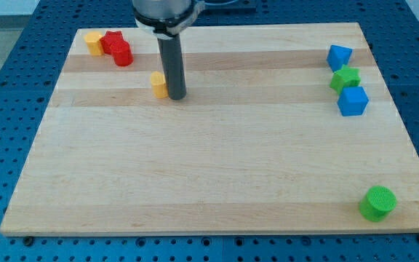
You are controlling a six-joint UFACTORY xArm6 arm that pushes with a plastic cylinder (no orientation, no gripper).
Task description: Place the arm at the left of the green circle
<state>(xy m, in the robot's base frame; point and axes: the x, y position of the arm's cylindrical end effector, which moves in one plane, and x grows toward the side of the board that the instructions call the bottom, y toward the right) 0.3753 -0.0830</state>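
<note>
The green circle [378, 203], a short green cylinder, stands near the board's bottom right corner. My tip [176, 95] is at the lower end of the dark rod, at the view's upper left centre. It is far up and to the left of the green circle. The tip touches or almost touches the right side of a small yellow block [158, 84].
A yellow block [93, 42] and two red blocks [112, 41] [123, 54] sit at the top left corner. At the right edge stand a blue block [339, 57], a green star [345, 78] and a blue cube [353, 101]. The wooden board [217, 167] lies on a blue perforated table.
</note>
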